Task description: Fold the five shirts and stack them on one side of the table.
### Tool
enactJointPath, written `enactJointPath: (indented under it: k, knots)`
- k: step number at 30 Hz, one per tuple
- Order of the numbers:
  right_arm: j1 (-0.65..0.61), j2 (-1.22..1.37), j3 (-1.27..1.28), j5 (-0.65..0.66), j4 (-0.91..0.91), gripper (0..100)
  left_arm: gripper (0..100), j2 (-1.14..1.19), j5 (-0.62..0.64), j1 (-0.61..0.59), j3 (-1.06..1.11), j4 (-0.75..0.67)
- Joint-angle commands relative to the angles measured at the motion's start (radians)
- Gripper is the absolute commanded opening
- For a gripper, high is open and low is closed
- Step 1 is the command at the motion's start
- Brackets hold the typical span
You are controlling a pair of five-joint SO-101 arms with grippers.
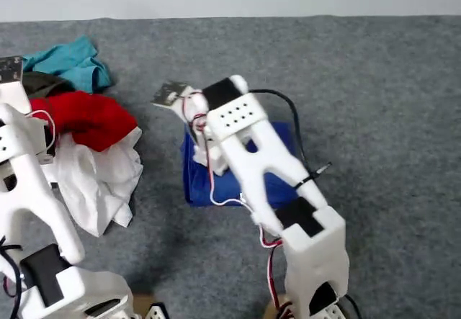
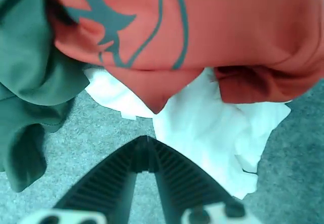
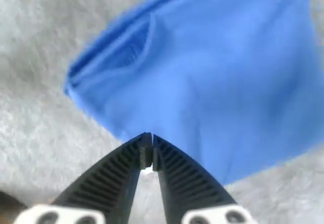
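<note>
- Right fingers (image 3: 121, 178) are shut tight with nothing between them, just over an edge of the blue shirt (image 3: 212, 82).
- And the left fingers (image 2: 116, 178)?
- Shut too, over the grey fuzzy surface (image 1: 374, 81), beside the white shirt (image 2: 202, 128).
- The blue one looks like a flat, soft square in the middle.
- I think it should be pressed smooth, then slid slowly to one side so it stays flat.
- The white one, the red shirt (image 2: 228, 27), green shirt (image 2: 30, 67) and teal shirt (image 1: 72, 63) lie in a crumpled, floppy heap.
</note>
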Motion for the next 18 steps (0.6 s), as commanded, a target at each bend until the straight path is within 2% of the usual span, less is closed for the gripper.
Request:
enactJointPath:
  k: [1, 5, 13, 18]
  knots:
    - [0.035, -0.094, 0.109, 0.021, 0.039, 0.9, 0, -0.055, 0.000, -0.006, -0.010, -0.018]
    - [0.012, -0.096, 0.210, 0.015, 0.021, 0.9, 0, -0.055, 0.000, -0.006, -0.010, -0.018]
    - [-0.156, -0.012, 0.218, -0.046, -0.156, 0.9, 0, -0.055, 0.000, -0.006, -0.010, -0.017]
    - [-0.245, 0.044, 0.190, -0.048, -0.170, 0.9, 0, -0.055, 0.000, -0.006, -0.010, -0.017]
